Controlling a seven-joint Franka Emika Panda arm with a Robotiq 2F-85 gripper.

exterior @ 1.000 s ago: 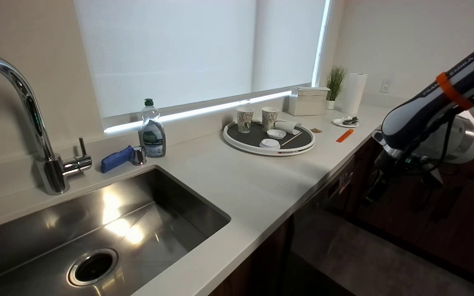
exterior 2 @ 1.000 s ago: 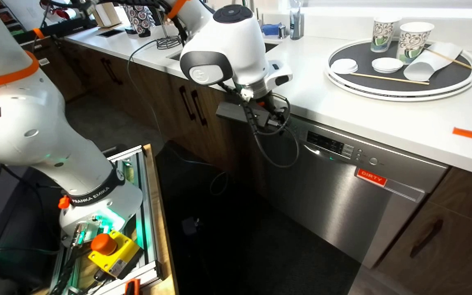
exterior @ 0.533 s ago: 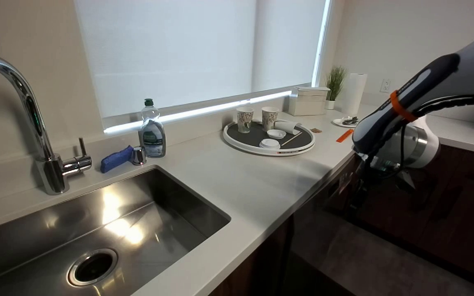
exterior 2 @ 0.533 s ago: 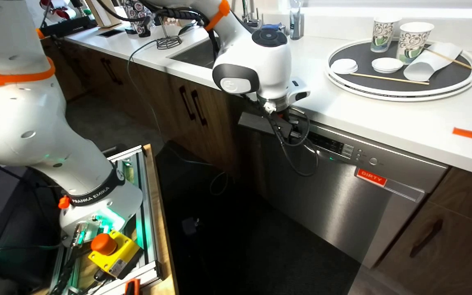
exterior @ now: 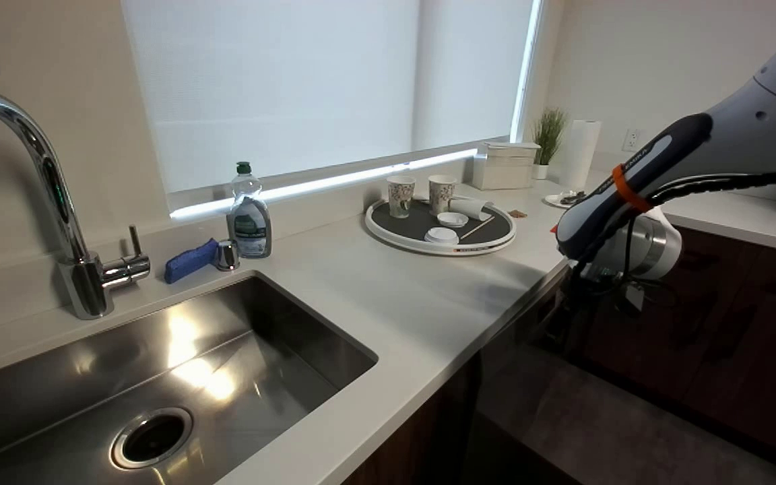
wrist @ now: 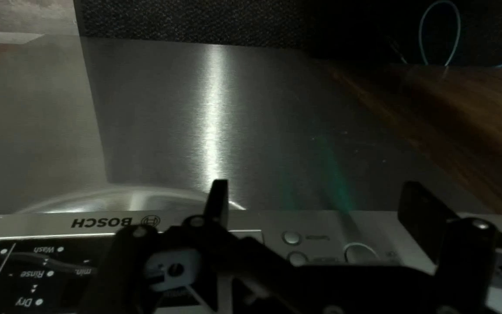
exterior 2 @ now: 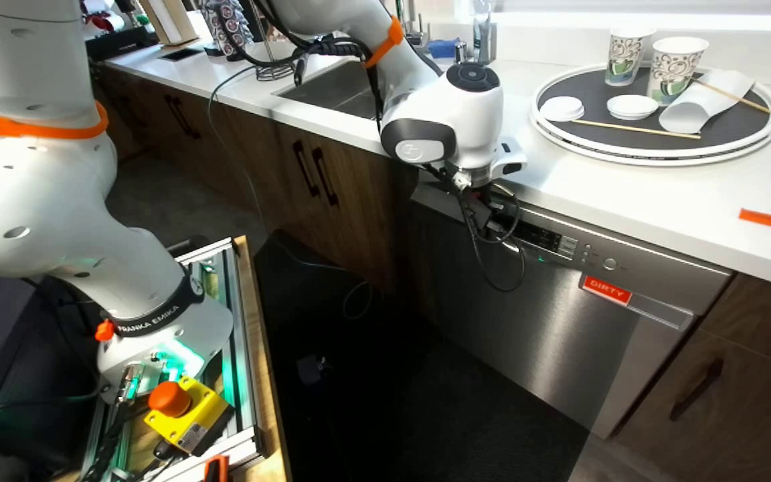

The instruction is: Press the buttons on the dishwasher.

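One hand [wrist: 316,196]: spread, nothing held; carried right along the dishwasher [exterior 2: 546,321] in an exterior view.
Buttons [wrist: 291,238]: framed between fingers [wrist: 219,200]; pressing seemingly brought nearer.

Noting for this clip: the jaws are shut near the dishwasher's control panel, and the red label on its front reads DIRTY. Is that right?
Not quite: the wrist view shows the jaws open, standing well apart. They are near the control panel of the dishwasher, whose red label reads DIRTY.
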